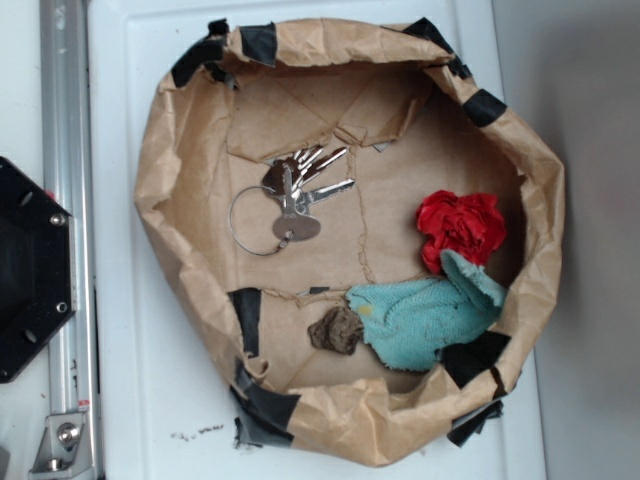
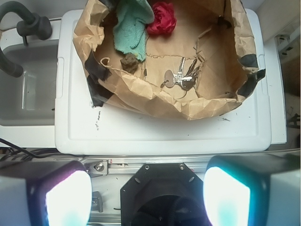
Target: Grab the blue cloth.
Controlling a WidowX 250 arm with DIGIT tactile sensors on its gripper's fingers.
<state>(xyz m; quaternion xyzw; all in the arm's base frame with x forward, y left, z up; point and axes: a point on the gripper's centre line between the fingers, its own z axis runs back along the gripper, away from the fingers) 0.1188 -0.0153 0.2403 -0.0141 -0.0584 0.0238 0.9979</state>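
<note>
The blue cloth (image 1: 425,315) is a light teal terry rag lying crumpled inside a brown paper basket (image 1: 180,170), at its lower right in the exterior view. In the wrist view the blue cloth (image 2: 131,28) shows at the top, far from my gripper (image 2: 148,197). The gripper is open, its two glowing fingers (image 2: 68,200) wide apart with nothing between them, hanging above the black robot base (image 2: 162,188). The exterior view does not show the gripper.
A red ruffled fabric piece (image 1: 460,225) touches the cloth's upper edge. A small brown fuzzy lump (image 1: 337,330) lies at its left. A bunch of keys on a ring (image 1: 290,200) rests mid-basket. The basket stands on a white lid (image 2: 164,132). A metal rail (image 1: 65,230) runs at left.
</note>
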